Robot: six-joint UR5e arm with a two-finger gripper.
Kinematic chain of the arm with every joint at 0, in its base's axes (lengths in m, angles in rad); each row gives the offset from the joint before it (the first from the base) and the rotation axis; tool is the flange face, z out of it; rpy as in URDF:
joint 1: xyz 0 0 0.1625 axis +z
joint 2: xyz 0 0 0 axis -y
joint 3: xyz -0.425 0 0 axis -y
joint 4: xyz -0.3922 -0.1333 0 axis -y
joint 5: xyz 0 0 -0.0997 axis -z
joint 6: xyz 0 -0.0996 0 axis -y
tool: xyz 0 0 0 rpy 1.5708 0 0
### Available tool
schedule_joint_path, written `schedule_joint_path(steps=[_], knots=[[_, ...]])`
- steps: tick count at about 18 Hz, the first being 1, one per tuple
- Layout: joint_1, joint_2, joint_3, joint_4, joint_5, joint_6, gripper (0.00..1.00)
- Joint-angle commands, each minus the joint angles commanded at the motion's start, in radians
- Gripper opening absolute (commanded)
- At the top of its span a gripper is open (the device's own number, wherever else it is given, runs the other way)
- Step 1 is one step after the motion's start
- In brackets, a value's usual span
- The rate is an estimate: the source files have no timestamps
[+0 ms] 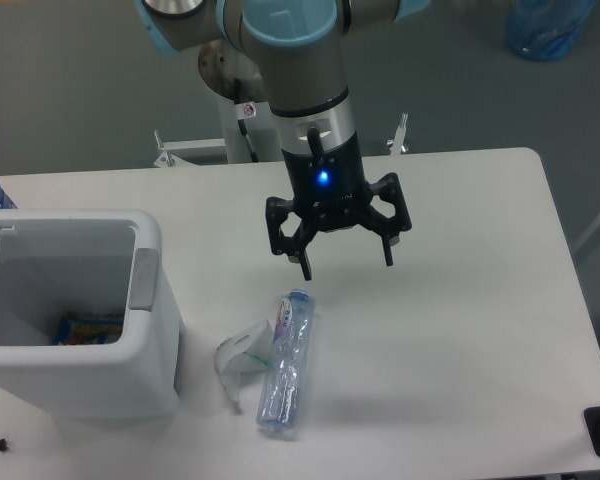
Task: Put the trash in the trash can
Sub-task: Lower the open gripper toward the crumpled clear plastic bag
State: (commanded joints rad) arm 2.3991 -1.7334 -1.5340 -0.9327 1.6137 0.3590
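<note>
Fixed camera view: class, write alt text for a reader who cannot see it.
A robot arm's open gripper hovers above a white table, empty, jaws spread. Below it lie a clear plastic bottle and a thin clear cup piece beside it. At left stands a white trash can with something colourful inside.

The trash can (145, 300) blocks the table's (480, 300) front-left corner, bottle (288, 365) and cup (240, 355) (touching each other) just beside it; the right half lies bare.
</note>
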Motion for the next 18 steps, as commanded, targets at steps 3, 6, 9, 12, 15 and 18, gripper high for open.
schedule_joint_path(steps=[3, 6, 9, 12, 15, 18], knots=[[-0.002, -0.003, 0.000, 0.003, 0.000, 0.003, 1.00], [0.000, -0.009, 0.005, 0.008, -0.002, 0.028, 1.00], [0.011, -0.009, 0.006, 0.009, -0.008, 0.026, 1.00], [0.017, -0.026, 0.003, 0.069, -0.002, -0.004, 1.00], [0.020, -0.046, -0.005, 0.086, -0.005, -0.112, 1.00], [0.017, -0.057, -0.014, 0.092, -0.012, -0.089, 1.00]])
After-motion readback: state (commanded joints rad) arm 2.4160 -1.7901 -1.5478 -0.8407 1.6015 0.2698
